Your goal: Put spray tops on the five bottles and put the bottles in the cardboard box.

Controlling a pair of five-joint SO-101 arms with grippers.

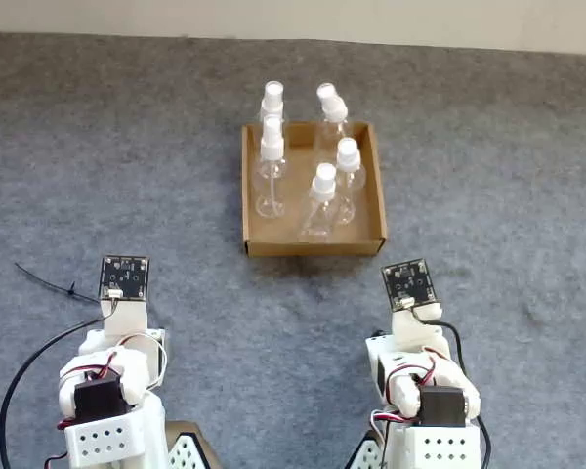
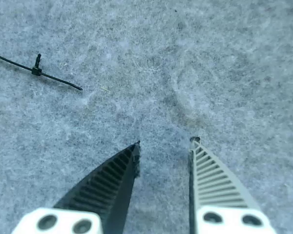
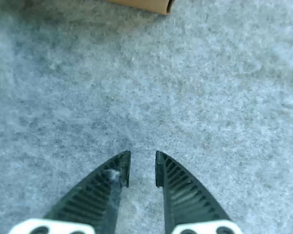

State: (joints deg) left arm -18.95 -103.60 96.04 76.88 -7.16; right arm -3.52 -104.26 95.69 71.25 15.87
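At six o'clock, left fingers [image 2: 112, 185] wide and right fingers [image 3: 185, 195] narrow hold nothing, probably because the five capped bottles [image 1: 319, 205] already fill the cardboard box [image 1: 313, 247].

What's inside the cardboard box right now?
Five clear bottles stand inside the cardboard box, each with a white spray top. Bare floor shows between them; the near wall hides the strip just behind it.

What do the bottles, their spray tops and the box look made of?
bottles: clear and glossy, likely plastic; the box floor shows through them. spray tops: opaque white, probably plastic. box: matte brown cardboard, by its thin flat walls.
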